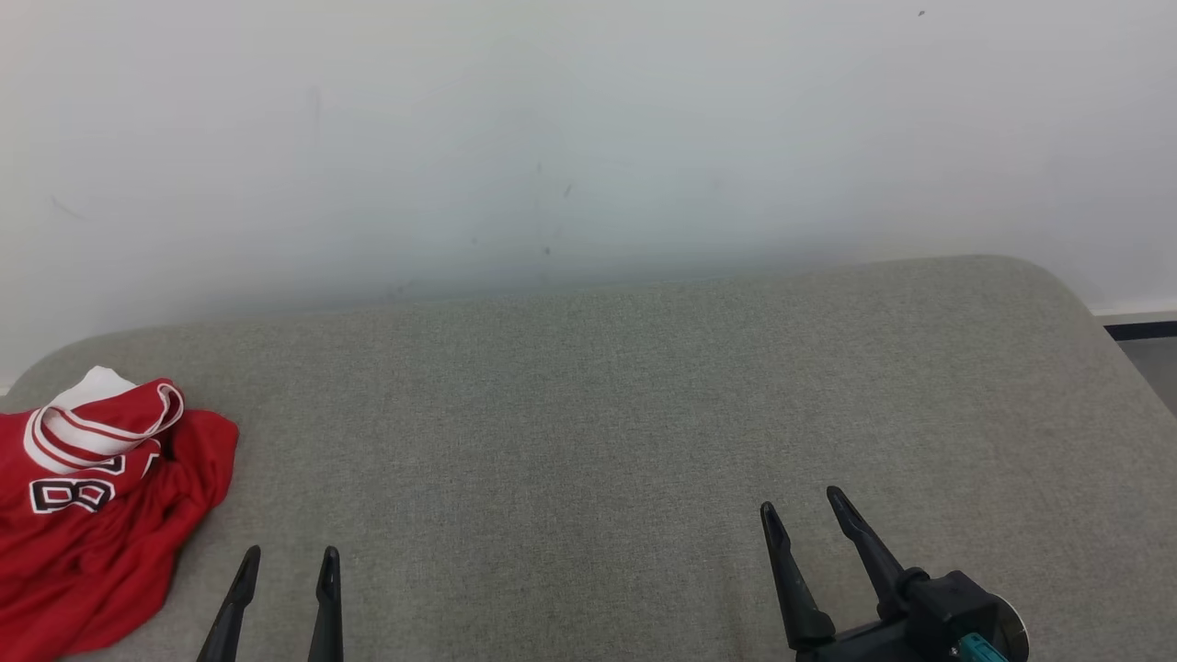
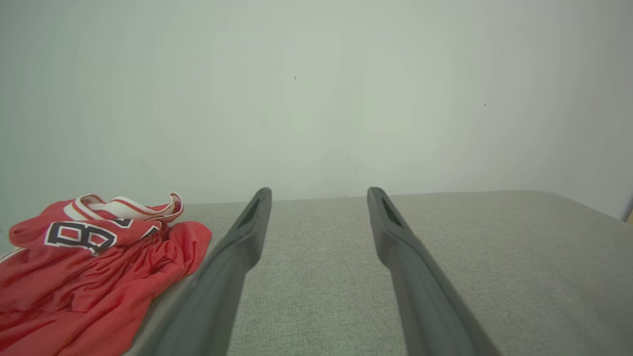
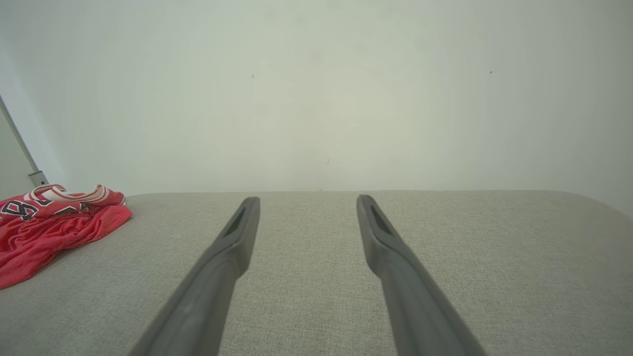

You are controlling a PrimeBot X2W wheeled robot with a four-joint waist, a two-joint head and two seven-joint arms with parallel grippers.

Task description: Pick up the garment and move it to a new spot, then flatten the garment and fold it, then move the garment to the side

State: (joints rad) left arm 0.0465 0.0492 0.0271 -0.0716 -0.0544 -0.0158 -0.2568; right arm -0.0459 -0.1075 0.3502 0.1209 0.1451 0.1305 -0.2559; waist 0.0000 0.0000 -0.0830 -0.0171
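Your left gripper (image 1: 291, 552) gaped wide and empty, just beside the crumpled red garment (image 1: 101, 515) at the far left of the grey cushion (image 1: 598, 414), your right gripper (image 1: 800, 498) likewise wide, well apart from it.

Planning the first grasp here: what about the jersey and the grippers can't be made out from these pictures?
- Jersey: its full extent. The left and bottom edges cut it off in the head and left wrist views, and the left edge does in the right wrist view.
- Print: crumpled folds hide most of it in every view.
- Left gripper: the bottom edge of the head view cuts off all but its finger ends.
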